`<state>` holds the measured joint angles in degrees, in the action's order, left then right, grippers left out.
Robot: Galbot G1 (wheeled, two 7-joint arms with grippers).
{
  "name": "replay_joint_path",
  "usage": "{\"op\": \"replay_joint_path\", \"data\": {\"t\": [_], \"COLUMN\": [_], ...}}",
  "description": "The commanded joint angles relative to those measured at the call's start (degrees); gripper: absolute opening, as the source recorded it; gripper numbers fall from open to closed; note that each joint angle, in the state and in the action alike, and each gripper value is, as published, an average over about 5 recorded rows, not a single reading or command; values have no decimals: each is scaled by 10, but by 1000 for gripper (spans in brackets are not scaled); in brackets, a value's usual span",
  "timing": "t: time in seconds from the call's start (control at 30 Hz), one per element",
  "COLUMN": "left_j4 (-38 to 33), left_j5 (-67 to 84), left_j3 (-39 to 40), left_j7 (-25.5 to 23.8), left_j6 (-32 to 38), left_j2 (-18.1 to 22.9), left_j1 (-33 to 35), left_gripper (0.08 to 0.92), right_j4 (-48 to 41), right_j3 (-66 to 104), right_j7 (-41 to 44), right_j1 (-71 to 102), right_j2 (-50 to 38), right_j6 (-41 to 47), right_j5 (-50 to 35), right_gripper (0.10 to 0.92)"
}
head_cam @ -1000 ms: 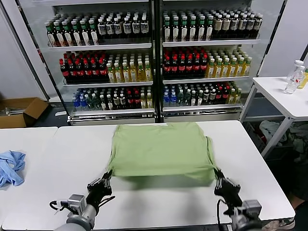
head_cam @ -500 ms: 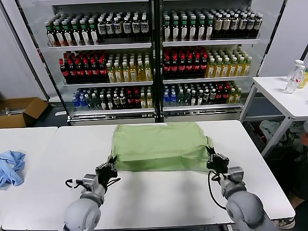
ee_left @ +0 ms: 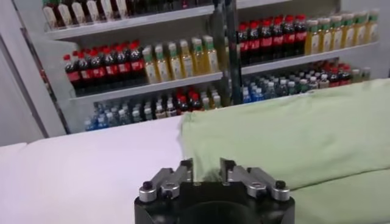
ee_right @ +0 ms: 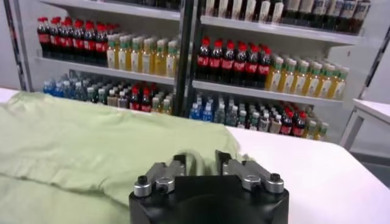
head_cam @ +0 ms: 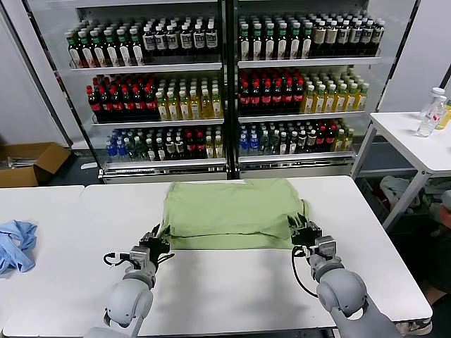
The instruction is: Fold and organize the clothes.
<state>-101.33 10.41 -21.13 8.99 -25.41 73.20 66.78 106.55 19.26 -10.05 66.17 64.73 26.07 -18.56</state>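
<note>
since the earlier frames you've carried both end effectors forward across the tabletop [head_cam: 225, 289], and the shirt's near edge, which hung lifted a second ago, has come over onto the rest of the cloth as a neat fold

counting from your left: one light blue cloth [head_cam: 15, 243] at the far left edge, well apart from the work; one left end effector [head_cam: 156, 239] at the fold's near left corner; one green polo shirt [head_cam: 232, 211] in the middle; one right end effector [head_cam: 304, 232] at the near right corner

in the left wrist view the left end effector [ee_left: 206, 171] has its fingers opening, letting go of the green cloth. the right end effector [ee_right: 200, 163] looks the same, releasing a bunched bit of the shirt [ee_right: 91, 146]

the shirt lies flat toward the far side of the tabletop, doubled over, plain pale green side up, smooth with soft creases, its folded edge running straight between your two end effectors
</note>
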Motion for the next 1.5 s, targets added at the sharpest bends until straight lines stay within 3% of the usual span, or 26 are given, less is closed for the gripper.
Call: {"op": "replay_joint_path", "data": {"t": [0.03,0.2,0.3,0.37,0.8,1.03,1.2,1.4,1.5], "left_j4": [38,38,36,36,-1,-83,-207,-320,-351], "left_j5": [-22,-9,0,4,132,153,143,72,25], "left_j3": [2,8,11,12,-14,-48,-89,-130,-138], "left_j7": [8,4,1,-1,-29,-25,-20,-26,-36], "left_j6": [-14,-19,-18,-20,-70,-76,-76,-76,-77], "left_j2": [3,2,0,-1,-8,-16,-24,-26,-32], "left_j1": [12,7,5,5,36,111,227,370,419], "left_gripper": [489,627,711,734,404,205,99,94,94], "right_j4": [2,-7,-25,-33,-12,72,166,253,284], "right_j3": [40,45,33,25,25,66,113,140,144], "right_j7": [-8,-18,-19,-20,1,12,17,20,25], "right_j1": [35,40,34,29,54,151,269,408,435], "right_j2": [9,27,33,35,4,-23,-41,-28,-21], "right_j6": [11,33,38,38,15,3,-7,-20,-9], "right_j5": [8,-21,-43,-55,-74,-73,-61,10,38], "right_gripper": [657,785,760,700,344,152,126,127,165]}}
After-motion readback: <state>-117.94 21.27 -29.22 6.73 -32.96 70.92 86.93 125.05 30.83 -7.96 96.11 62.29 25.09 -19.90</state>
